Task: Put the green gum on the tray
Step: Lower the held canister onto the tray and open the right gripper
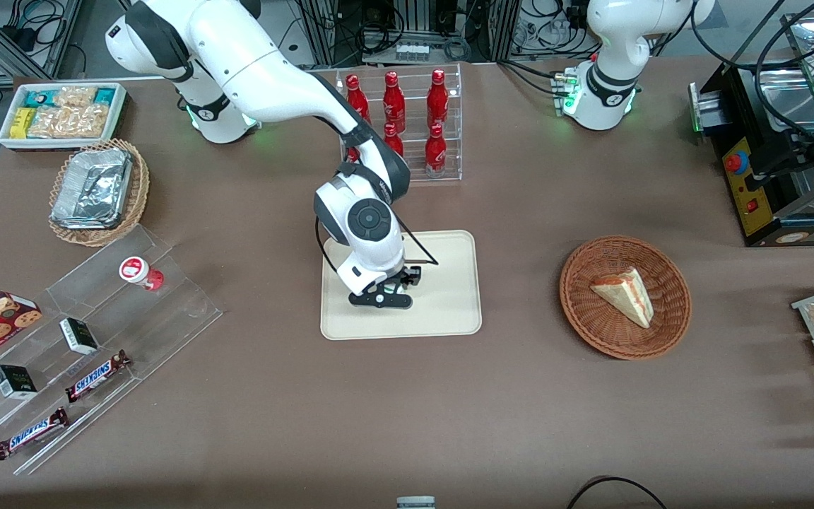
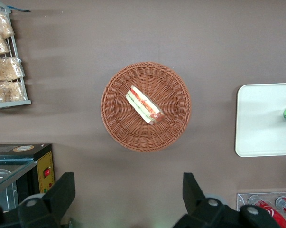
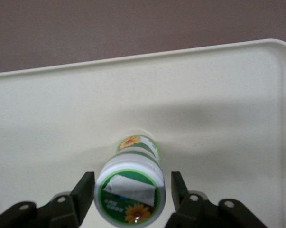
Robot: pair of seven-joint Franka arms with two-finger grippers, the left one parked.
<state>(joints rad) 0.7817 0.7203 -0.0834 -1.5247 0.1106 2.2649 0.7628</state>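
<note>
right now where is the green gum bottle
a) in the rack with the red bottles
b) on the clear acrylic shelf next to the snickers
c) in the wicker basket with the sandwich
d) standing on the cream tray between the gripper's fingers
d: the right wrist view shows the green gum upright on the tray, with the gripper open around it, a finger on each side and gaps visible between them and the bottle.

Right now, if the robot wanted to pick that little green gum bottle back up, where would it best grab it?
Around the round body just under the white lid, coming straight down from above. The green gum stands upright on the tray, so its curved sides are free. The hand is already there, its fingers open on either side.
</note>
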